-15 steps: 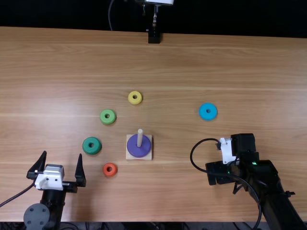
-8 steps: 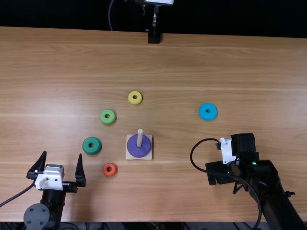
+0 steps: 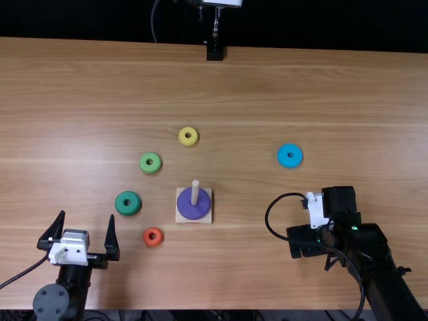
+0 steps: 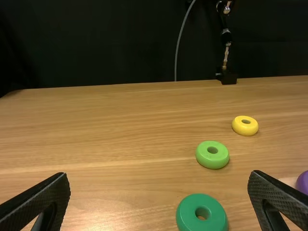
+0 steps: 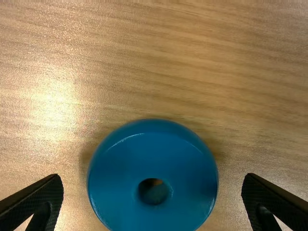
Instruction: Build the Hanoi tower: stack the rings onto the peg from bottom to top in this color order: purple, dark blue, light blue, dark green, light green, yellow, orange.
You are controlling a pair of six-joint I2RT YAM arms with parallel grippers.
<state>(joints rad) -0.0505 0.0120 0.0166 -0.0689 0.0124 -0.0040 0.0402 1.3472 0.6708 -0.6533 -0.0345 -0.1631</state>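
Stays unchanged, with right gripper [image 5: 152,178] spread wide either side of dark blue ring [image 5: 154,144] and left gripper [image 3: 87,215] equally wide, so leaves second layer ungrasped.

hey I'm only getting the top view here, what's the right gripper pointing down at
Observer: A dark blue ring, hole facing up, as the right wrist view shows.
Operator: Has it closed on the ring yet?
Observer: No, the right gripper is open, one finger on either side of the ring.
Operator: Any finger touching it?
Observer: Neither; wooden table is visible between the ring and each finger.
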